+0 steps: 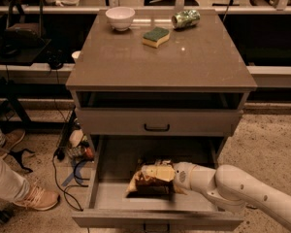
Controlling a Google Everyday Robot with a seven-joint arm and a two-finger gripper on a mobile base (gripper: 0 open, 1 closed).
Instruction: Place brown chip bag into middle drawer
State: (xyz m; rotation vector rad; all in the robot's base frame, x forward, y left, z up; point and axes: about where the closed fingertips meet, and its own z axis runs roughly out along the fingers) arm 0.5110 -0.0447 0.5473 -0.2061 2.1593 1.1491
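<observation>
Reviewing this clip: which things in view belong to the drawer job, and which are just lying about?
Part of the job: brown chip bag; gripper, at the bag's right end over the drawer floor; open middle drawer.

Lying about: white bowl, sponge and green can on its side, all on the cabinet top.
</observation>
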